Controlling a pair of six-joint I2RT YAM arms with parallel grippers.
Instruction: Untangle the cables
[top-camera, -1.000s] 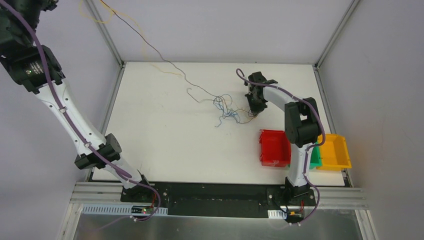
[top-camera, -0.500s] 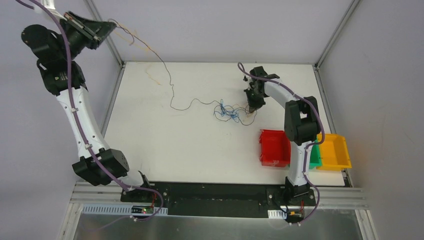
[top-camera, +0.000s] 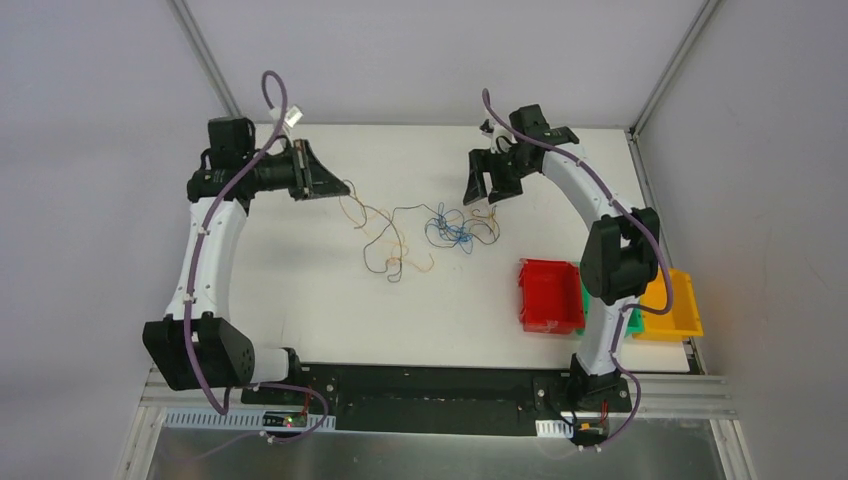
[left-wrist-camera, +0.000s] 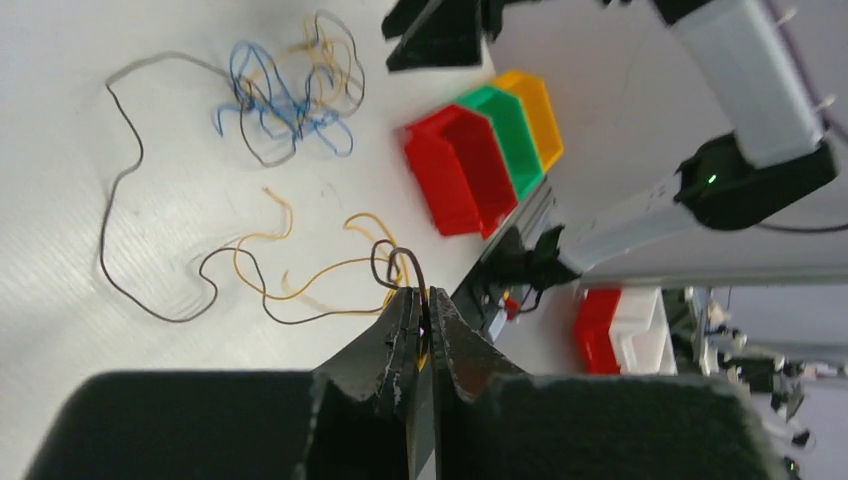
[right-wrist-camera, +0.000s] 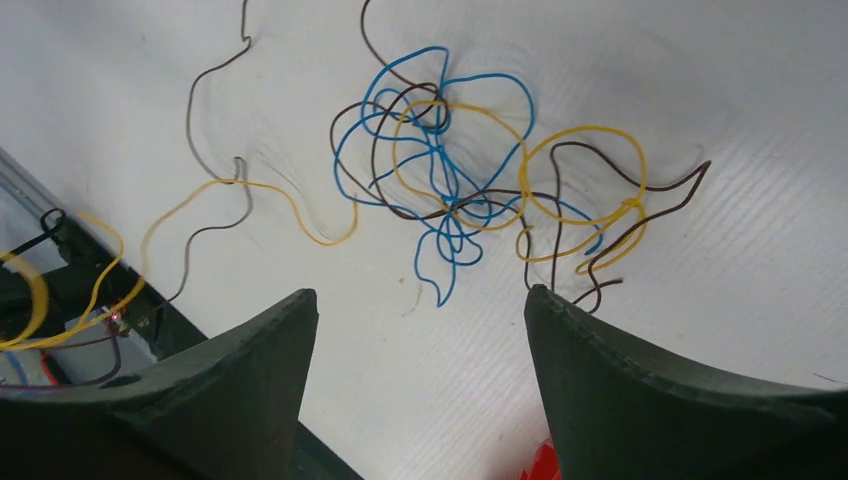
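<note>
Cables (top-camera: 448, 228): left gripper (left-wrist-camera: 421, 312) clamps yellow/black ends, right gripper (right-wrist-camera: 420, 292) gapes empty over the knot (right-wrist-camera: 440, 190); pulling could cinch it.

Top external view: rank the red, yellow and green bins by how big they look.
1. red bin and yellow bin: alike; the right arm covers the yellow one's edge, so no ranking.
2. green bin: only a sliver shows behind that arm.

- blue cable (right-wrist-camera: 440, 190), yellow-orange cable (right-wrist-camera: 255, 183), dark brown cable (right-wrist-camera: 189, 120)
- red bin (top-camera: 547, 295), green bin (top-camera: 630, 318), yellow bin (top-camera: 672, 305)
- plain white table (top-camera: 330, 300)
- purple hoses (top-camera: 487, 105)
</note>
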